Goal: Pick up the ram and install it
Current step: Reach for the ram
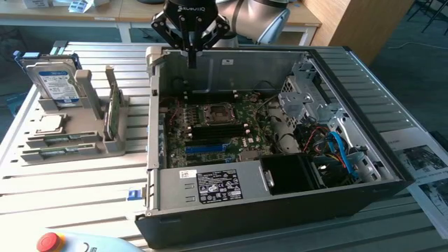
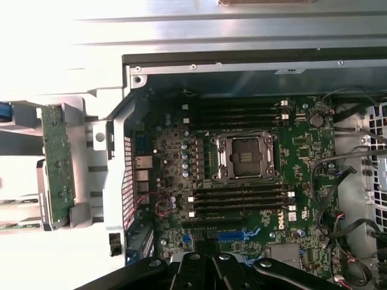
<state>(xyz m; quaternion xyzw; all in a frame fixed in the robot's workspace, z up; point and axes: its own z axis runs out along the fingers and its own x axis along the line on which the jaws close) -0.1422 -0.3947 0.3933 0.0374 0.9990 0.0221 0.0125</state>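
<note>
Two ram sticks [image 1: 68,137] lie in the low slots of a grey holder [image 1: 105,147] on the exterior view's left, beside the open computer case [image 1: 392,173]. My gripper [image 1: 191,56] hangs above the case's far wall, fingers shut with nothing between them. It is well away from the ram. In the wrist view the shut gripper [image 2: 211,266] looks down on the motherboard [image 2: 302,145]. The board has a CPU socket [image 2: 245,157] with dark memory slots [image 2: 239,199] on either side of it.
The holder also carries an upright wider green card [image 1: 112,113] and a hard drive [image 1: 52,84]. Inside the case are a power supply [image 1: 217,185], a drive cage [image 1: 308,100] and blue cables [image 1: 337,147]. A red stop button [image 1: 48,241] is at the front, and papers [image 1: 427,157] lie on the exterior view's right.
</note>
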